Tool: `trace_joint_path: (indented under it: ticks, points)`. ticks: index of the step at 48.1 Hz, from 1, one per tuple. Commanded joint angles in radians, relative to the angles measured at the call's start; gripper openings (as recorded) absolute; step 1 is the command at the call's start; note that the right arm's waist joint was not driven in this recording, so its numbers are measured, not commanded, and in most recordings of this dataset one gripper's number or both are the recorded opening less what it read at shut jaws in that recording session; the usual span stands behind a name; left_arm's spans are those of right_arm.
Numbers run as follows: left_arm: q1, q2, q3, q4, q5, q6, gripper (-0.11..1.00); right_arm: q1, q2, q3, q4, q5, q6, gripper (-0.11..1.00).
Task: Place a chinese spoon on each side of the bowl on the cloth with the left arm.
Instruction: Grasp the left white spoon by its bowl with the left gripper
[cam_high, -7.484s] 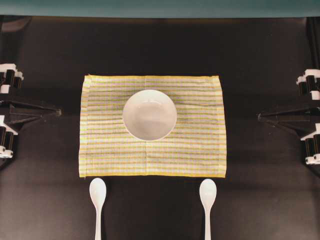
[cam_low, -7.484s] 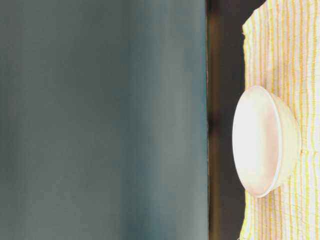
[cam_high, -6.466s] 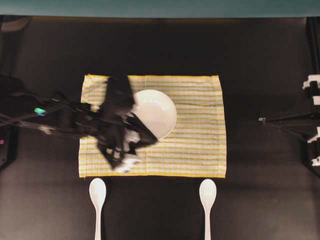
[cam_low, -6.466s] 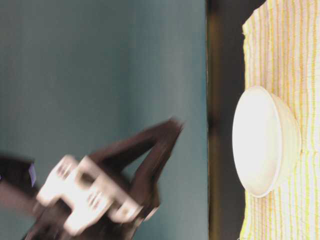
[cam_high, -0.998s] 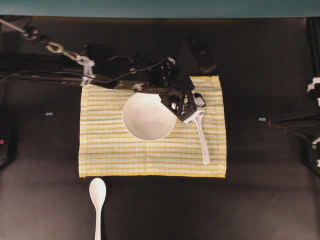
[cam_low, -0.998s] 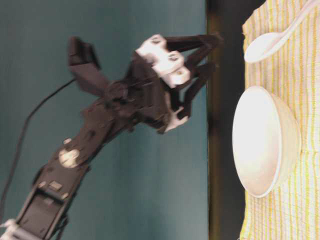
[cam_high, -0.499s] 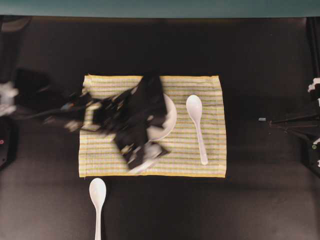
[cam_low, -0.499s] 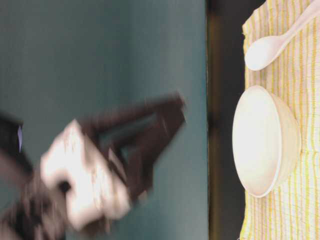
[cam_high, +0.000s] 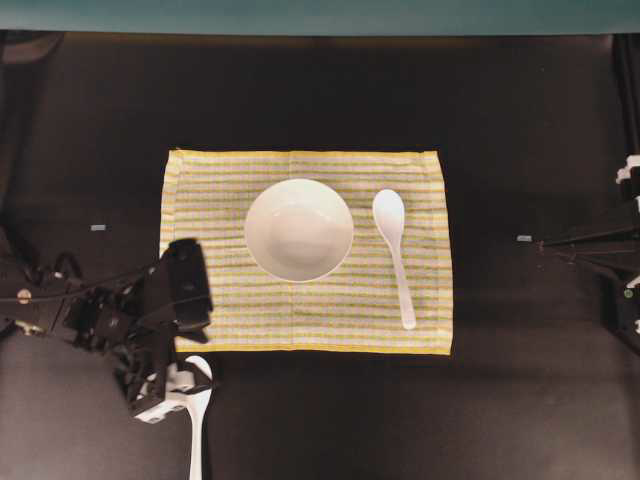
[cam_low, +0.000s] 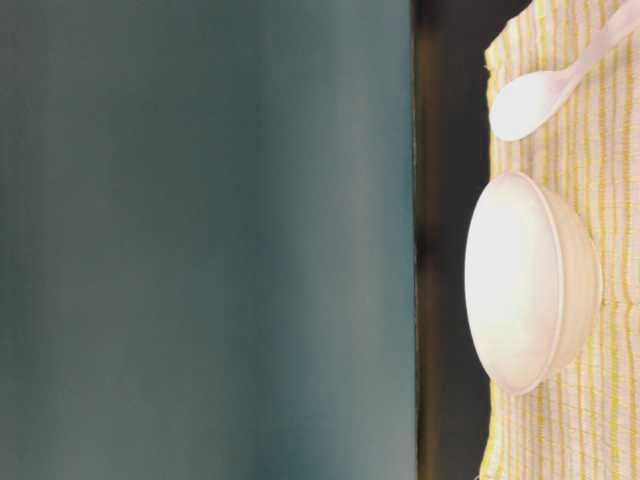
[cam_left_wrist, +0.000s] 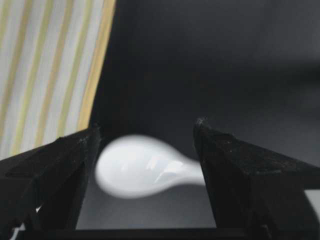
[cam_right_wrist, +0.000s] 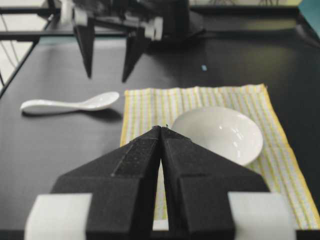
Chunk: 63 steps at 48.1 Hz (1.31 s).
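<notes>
One spoon (cam_high: 393, 250) right of bowl (cam_high: 299, 229), second spoon (cam_left_wrist: 142, 166) under open left hand (cam_left_wrist: 146, 145)

Legible text, labels, brands, numbers, signs: none that I can read in any view. My bowl (cam_high: 299, 229) is plain glossy white, unmarked; my cloth (cam_high: 240, 320) carries only yellow and pale stripes, no tag or print visible; both spoons, one on the cloth (cam_high: 392, 250) and one on the table (cam_high: 197, 410), are blank white. My left gripper (cam_left_wrist: 145, 145) and right gripper (cam_right_wrist: 161, 131) show bare black fingers and white blocks, no lettering. The table (cam_high: 520, 400) is black with small pale marks left and right of the cloth.
</notes>
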Motion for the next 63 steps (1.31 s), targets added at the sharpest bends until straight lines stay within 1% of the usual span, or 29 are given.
trace_joint_path:
  ticks: [1, 6, 12, 23, 27, 34, 39, 47, 52, 54, 63]
  points:
    - [-0.003, 0.0, 0.049, 0.005, -0.017, -0.035, 0.72, 0.0, 0.005, -0.006, 0.003, -0.009, 0.005, 0.01]
    - [-0.003, 0.002, 0.075, 0.005, -0.034, -0.037, 0.72, -0.002, 0.005, -0.006, 0.003, -0.009, 0.005, 0.01]
    - [-0.002, 0.015, 0.086, 0.003, -0.087, -0.035, 0.72, -0.002, 0.005, -0.006, 0.003, -0.011, 0.005, 0.01]
    - [-0.003, 0.109, 0.083, 0.005, -0.163, -0.035, 0.72, -0.002, 0.005, -0.005, 0.002, -0.011, 0.005, 0.01]
    - [-0.005, 0.132, 0.072, 0.003, -0.176, -0.035, 0.71, -0.002, 0.005, -0.005, 0.003, -0.008, 0.005, 0.01]
    - [-0.005, 0.133, 0.066, 0.003, -0.178, -0.034, 0.69, -0.002, 0.005, -0.005, 0.003, -0.006, 0.005, 0.01]
    - [-0.005, 0.121, 0.066, 0.003, -0.176, -0.028, 0.59, -0.002, 0.005, -0.005, 0.002, -0.008, 0.005, 0.01]
    - [-0.005, 0.08, 0.072, 0.003, -0.164, -0.021, 0.27, -0.002, 0.005, -0.005, 0.003, -0.008, 0.005, 0.01]
    - [-0.003, 0.04, 0.078, 0.005, -0.132, -0.015, 0.09, -0.002, 0.005, -0.005, 0.003, -0.009, 0.005, 0.01]
    - [0.0, 0.025, 0.078, 0.005, -0.117, -0.008, 0.07, -0.002, 0.005, -0.005, 0.002, -0.011, 0.005, 0.01]
    - [0.023, -0.055, 0.048, 0.005, -0.046, 0.051, 0.07, -0.002, 0.005, -0.005, 0.002, -0.012, 0.005, 0.01]
